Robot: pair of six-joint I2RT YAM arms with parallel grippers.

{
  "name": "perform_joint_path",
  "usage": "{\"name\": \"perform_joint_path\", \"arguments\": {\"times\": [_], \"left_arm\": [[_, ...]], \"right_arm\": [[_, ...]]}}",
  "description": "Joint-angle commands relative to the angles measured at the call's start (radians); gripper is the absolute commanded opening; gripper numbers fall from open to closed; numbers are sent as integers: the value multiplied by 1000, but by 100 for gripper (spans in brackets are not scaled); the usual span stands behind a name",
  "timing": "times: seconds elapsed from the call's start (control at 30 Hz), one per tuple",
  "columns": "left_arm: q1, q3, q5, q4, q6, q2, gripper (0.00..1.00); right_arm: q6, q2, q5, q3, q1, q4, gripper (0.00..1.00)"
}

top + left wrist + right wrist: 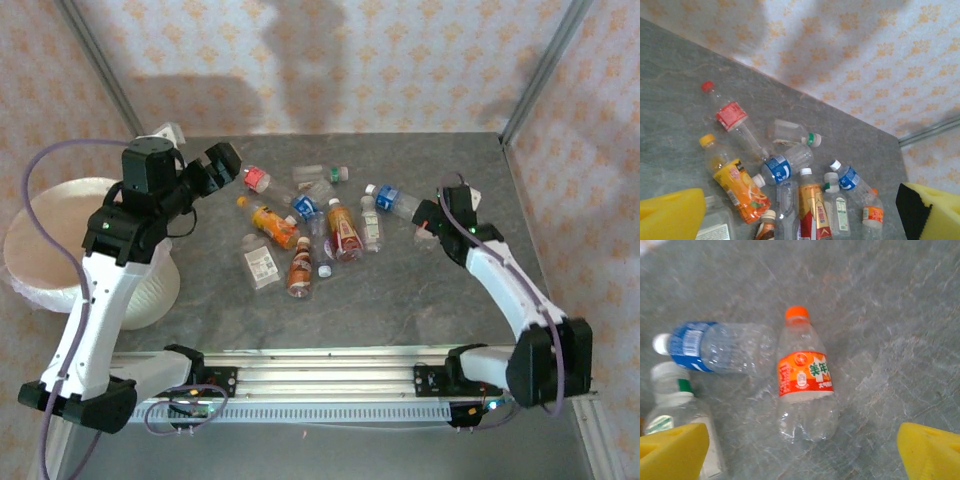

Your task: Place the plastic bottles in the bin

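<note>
Several plastic bottles lie in a loose heap mid-table: a red-labelled one (257, 178), an orange juice one (272, 225), a red and gold one (343, 230) and a blue-labelled one (392, 199). The bin (40, 250), white-bagged and pinkish inside, stands at the left edge. My left gripper (224, 160) hangs open above the table left of the heap; its wrist view looks down on the orange juice bottle (737, 185) and the red and gold bottle (814, 210). My right gripper (802, 445) is open, low over an orange-capped, orange-labelled bottle (805, 380) lying between its yellow fingers (675, 450).
Patterned walls close off the back and both sides, with metal posts (535, 70) at the corners. The left arm's body (110, 260) overlaps the bin's right rim. An aluminium rail (320, 375) runs along the near edge. Bare grey table (400, 300) lies in front of the heap.
</note>
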State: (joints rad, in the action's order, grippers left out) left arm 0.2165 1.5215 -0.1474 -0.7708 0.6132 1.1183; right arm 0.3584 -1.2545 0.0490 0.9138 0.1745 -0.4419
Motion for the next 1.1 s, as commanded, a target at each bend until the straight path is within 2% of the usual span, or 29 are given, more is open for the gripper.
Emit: {"name": "perform_joint_path", "arguments": {"times": [0.0,0.07,0.23,0.53,0.83,1.07], "left_arm": [[8,-7,-15,55,16,-15,99],[7,-10,-15,43,10,-18,100],[7,-18,-60,49,-6,-31,100],[8,-30,-21,27,-21,-33,100],[7,-38,-5,10,-16,-32,100],[7,-69,29,10,-18,-58,100]], "right_arm": [[-4,-96,-60,67,-29,-71,95],[0,-141,-105,69,-33,-55,95],[-74,-230,-119,56,-39,-33,100],[-173,-356,-188,104,-72,-42,98],[-188,-486,-167,174,-73,-50,86],[-150,-508,-206,149,-72,-18,75]]}}
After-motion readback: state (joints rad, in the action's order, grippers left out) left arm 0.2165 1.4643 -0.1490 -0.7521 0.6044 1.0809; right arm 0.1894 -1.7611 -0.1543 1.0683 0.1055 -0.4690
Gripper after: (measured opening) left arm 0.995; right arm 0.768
